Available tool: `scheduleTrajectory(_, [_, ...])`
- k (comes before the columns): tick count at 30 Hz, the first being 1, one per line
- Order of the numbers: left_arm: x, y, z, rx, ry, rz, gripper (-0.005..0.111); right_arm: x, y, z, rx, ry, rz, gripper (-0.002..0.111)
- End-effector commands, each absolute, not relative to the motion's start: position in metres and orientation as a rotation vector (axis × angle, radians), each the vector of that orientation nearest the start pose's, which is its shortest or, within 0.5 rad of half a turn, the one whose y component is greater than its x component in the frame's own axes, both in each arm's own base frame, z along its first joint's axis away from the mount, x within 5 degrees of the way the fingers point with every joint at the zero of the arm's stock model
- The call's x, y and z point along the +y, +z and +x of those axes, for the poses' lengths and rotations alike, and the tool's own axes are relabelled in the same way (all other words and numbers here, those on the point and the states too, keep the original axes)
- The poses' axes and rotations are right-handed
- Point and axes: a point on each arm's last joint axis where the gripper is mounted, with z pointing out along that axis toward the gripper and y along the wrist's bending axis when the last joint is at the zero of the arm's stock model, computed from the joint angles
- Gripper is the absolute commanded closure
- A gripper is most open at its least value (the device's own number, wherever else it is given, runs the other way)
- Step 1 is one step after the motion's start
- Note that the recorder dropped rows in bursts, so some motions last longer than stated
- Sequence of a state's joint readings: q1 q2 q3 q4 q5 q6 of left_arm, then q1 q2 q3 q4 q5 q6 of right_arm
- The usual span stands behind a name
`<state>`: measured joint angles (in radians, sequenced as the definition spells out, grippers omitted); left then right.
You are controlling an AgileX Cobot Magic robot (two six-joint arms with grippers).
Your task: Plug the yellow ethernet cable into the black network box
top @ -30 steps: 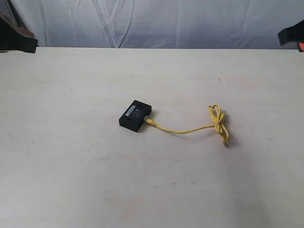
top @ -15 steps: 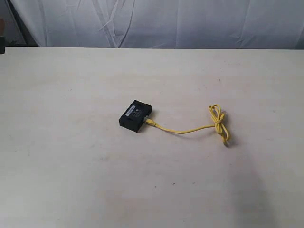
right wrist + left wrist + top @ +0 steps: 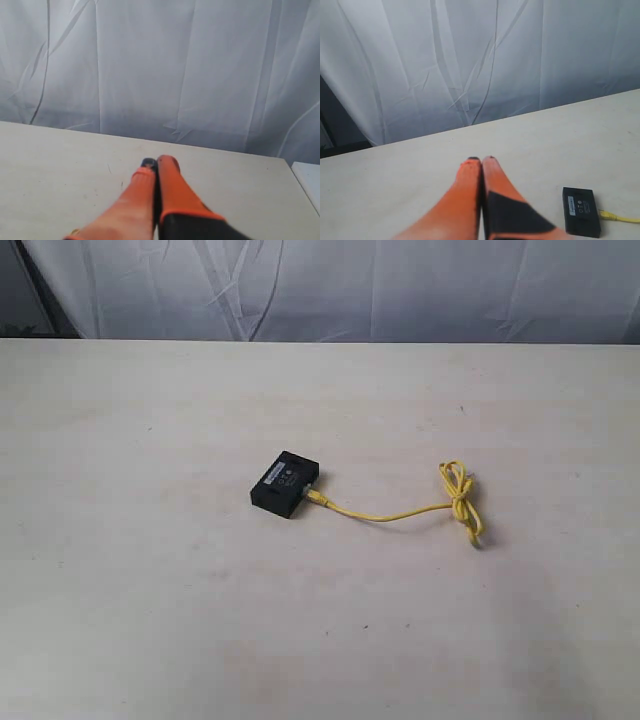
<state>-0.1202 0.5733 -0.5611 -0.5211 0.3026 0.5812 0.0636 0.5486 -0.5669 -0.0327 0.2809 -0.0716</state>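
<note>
The black network box [image 3: 284, 484] lies flat near the middle of the table, its pale label strip facing up. The yellow ethernet cable [image 3: 400, 511] has its plug end at the box's right side and runs right to a knotted bundle of loops [image 3: 461, 498]. Neither gripper shows in the exterior view. In the left wrist view my left gripper [image 3: 480, 160] is shut with nothing in it, well above the table, with the box [image 3: 580, 210] and a bit of the cable [image 3: 617, 217] off to one side. My right gripper [image 3: 157, 161] is shut and empty too.
The pale table [image 3: 150, 590] spreads wide around the box and cable. A white wrinkled curtain [image 3: 330, 285] hangs behind the table's far edge. A white object's corner [image 3: 307, 177] shows past the table edge in the right wrist view.
Both arms have pulled back out of the exterior view: dark gripper parts sat in the top corners a second ago and are gone now. Box and cable have not moved.
</note>
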Motion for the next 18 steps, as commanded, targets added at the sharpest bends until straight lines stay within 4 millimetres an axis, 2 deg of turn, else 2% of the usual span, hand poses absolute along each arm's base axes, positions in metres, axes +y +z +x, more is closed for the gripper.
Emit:
scheduleTrajectory(1, [-0.026, 0.330, 0.105, 1.694, -0.178, 0.257, 0.107, 0.005, 0.330, 0.100, 1.671, -0.032, -0.122, 0.108])
scheduleTrajectory(9, [-0.025, 0.324, 0.089, 1.652, -0.194, 0.244, 0.107, 0.005, 0.315, 0.086, 1.631, -0.008, -0.102, 0.108])
scheduleTrajectory(18, [-0.025, 0.322, 0.084, 1.647, -0.209, 0.247, 0.107, 0.005, 0.313, 0.084, 1.611, 0.004, -0.093, 0.108])
